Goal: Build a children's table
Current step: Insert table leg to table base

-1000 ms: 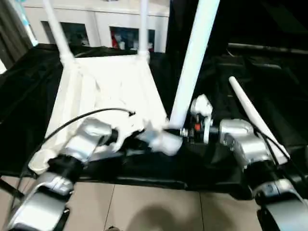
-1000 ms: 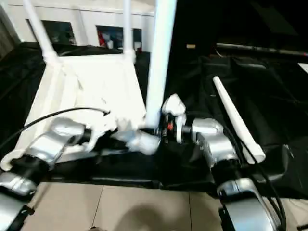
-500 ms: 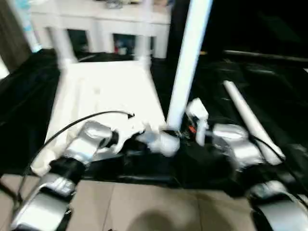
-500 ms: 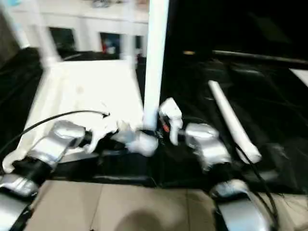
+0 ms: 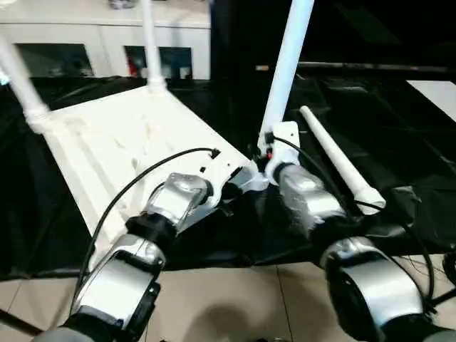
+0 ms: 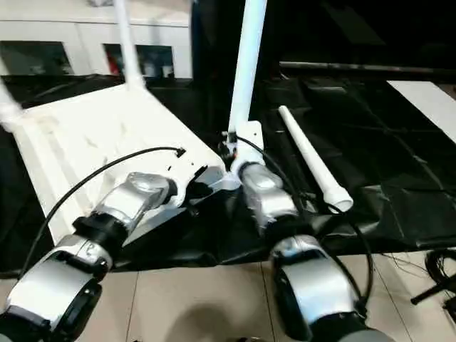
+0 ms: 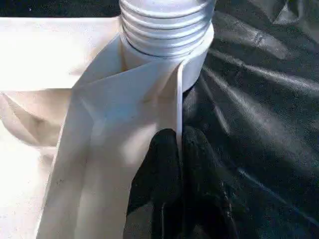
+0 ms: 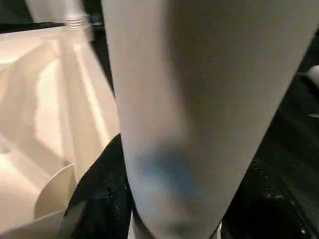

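You have one tabletop (image 5: 135,149) lying underside up on the black cloth (image 5: 399,128), with three legs standing in corner sockets and a fourth leg (image 5: 335,157) lying loose beside it. Your left gripper (image 7: 177,159) pinches the tabletop's thin rim near the socket; your right gripper (image 8: 149,199) clasps the nearest upright leg (image 5: 287,64).

The held leg (image 5: 288,60) runs off the frame at 12 o'clock. Forearms hide the near socket. Two far legs (image 5: 148,39) are cut off likewise.
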Robot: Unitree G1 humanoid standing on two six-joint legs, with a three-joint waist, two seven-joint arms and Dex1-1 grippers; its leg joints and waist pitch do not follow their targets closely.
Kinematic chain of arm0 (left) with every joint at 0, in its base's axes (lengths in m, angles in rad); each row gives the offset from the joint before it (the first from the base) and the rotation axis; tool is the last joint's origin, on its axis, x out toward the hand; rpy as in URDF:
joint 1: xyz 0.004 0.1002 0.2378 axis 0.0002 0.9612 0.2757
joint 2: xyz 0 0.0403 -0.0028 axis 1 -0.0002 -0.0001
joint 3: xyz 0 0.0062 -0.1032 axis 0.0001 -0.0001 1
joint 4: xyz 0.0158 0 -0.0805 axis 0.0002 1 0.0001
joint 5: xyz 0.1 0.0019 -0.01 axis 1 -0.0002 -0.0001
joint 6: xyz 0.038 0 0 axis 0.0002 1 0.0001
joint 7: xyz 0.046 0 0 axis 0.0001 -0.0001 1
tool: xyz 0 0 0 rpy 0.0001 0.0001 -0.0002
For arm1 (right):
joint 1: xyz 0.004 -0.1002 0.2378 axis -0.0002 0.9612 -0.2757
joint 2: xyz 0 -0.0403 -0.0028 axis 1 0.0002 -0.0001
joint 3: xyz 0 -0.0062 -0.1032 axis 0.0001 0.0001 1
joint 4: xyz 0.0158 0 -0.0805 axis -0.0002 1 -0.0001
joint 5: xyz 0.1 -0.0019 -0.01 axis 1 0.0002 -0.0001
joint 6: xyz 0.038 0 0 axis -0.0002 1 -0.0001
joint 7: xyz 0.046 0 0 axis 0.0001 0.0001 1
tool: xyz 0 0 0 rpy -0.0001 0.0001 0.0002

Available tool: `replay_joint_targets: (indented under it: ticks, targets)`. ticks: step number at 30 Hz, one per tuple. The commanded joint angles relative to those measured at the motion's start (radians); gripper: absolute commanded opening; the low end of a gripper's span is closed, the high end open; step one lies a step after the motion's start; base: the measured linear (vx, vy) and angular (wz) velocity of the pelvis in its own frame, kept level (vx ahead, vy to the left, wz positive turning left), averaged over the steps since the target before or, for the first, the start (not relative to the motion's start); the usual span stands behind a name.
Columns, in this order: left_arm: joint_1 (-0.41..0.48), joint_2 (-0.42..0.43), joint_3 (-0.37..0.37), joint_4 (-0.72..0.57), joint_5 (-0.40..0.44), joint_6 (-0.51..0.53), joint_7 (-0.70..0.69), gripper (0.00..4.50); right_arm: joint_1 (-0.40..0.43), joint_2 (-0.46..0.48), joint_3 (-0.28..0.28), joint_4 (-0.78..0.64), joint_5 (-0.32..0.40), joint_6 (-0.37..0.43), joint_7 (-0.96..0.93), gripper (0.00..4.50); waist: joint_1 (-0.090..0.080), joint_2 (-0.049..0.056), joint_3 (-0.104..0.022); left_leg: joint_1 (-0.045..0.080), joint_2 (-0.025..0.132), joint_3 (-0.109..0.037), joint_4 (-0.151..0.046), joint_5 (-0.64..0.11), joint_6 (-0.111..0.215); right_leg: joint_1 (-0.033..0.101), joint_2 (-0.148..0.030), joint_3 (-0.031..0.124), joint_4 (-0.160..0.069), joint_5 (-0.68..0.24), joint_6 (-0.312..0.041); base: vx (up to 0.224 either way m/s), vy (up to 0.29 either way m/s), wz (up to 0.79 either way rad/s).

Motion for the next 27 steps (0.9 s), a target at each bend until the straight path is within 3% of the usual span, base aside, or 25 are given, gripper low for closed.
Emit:
replay_joint_targets:
  ticks: [1, 6, 10, 13, 15, 17, 19, 21, 26, 27]
  targets:
    - [-0.051, 0.025, 0.036, -0.024, 0.004, -0.006, 0.022, 0.00, 0.061, -0.032, -0.025, 0.134, -0.037, 0.063, -0.081, 1.88, 0.004, 0.003, -0.052, 0.026, 0.019, -0.014, -0.085, -0.582, -0.022, 0.016, -0.067, 0.034, -0.091, -0.526, -0.128, 0.000, 0.000, 0.00]
    - [-0.047, 0.032, 0.036, -0.014, 0.002, -0.010, 0.027, 0.00, 0.036, -0.013, -0.033, 0.165, -0.028, 0.036, -0.068, 1.88, 0.014, -0.004, -0.058, 0.013, 0.022, -0.005, -0.089, -0.491, -0.013, 0.021, -0.066, 0.051, -0.072, -0.425, -0.168, 0.000, 0.000, 0.00]
    - [-0.046, 0.035, 0.033, -0.013, 0.003, -0.015, 0.024, 0.00, 0.023, 0.000, -0.026, 0.167, -0.033, -0.008, -0.008, 1.88, 0.022, -0.008, -0.063, 0.005, 0.021, 0.003, -0.087, -0.419, -0.003, 0.026, -0.064, 0.058, -0.063, -0.373, -0.179, 0.000, 0.000, 0.00]
    - [-0.041, 0.042, 0.024, -0.016, 0.003, -0.031, 0.007, 0.00, 0.006, 0.012, -0.057, 0.156, 0.008, -0.044, 0.051, 2.58, 0.028, -0.012, -0.066, 0.005, 0.022, 0.010, -0.085, -0.375, 0.014, 0.028, -0.063, 0.061, -0.059, -0.344, -0.193, 0.000, 0.000, 0.00]
    - [-0.037, 0.046, 0.021, -0.021, 0.003, -0.038, -0.002, 0.00, -0.012, 0.013, -0.068, 0.147, 0.022, -0.060, 0.083, 2.70, 0.031, -0.011, -0.066, 0.007, 0.023, 0.013, -0.084, -0.358, 0.019, 0.027, -0.062, 0.062, -0.058, -0.336, -0.205, 0.000, 0.000, 0.00]
    - [-0.036, 0.047, 0.020, -0.022, 0.003, -0.039, -0.005, 0.00, -0.017, 0.012, -0.066, 0.146, 0.019, -0.067, 0.092, 2.98, 0.033, -0.014, -0.071, 0.001, 0.024, 0.014, -0.084, -0.325, 0.022, 0.031, -0.061, 0.062, -0.052, -0.316, -0.207, 0.000, 0.000, 0.00]
    - [-0.035, 0.050, 0.020, -0.027, 0.001, -0.040, -0.013, 0.00, -0.030, 0.006, -0.061, 0.136, 0.013, -0.080, 0.124, 3.08, 0.036, -0.011, -0.067, 0.008, 0.024, 0.018, -0.083, -0.341, 0.021, 0.022, -0.060, 0.063, -0.058, -0.339, -0.210, 0.000, 0.000, 0.00]
    - [-0.033, 0.055, 0.019, -0.035, -0.002, -0.044, -0.028, 0.00, -0.037, -0.003, -0.062, 0.097, 0.014, -0.101, 0.202, 3.29, 0.043, -0.014, -0.072, 0.001, 0.023, 0.019, -0.081, -0.303, 0.028, 0.031, -0.059, 0.065, -0.052, -0.308, -0.211, 0.000, 0.000, 0.00]
    - [-0.015, 0.077, -0.001, -0.054, 0.003, -0.090, -0.080, 0.00, 0.009, -0.030, -0.041, -0.042, 0.041, -0.085, 0.359, 3.61, 0.059, -0.019, -0.078, -0.002, 0.022, 0.028, -0.070, -0.196, 0.068, 0.029, -0.055, 0.070, -0.031, -0.161, -0.247, 0.011, -0.007, 0.01]
    - [0.003, 0.100, -0.021, -0.076, 0.007, -0.114, -0.133, 0.00, 0.075, -0.068, -0.007, -0.182, 0.069, -0.039, 0.495, 3.87, 0.065, -0.017, -0.076, 0.000, 0.023, 0.029, -0.069, -0.188, 0.082, 0.031, -0.052, 0.071, -0.031, -0.137, -0.255, 0.000, 0.000, 0.00]
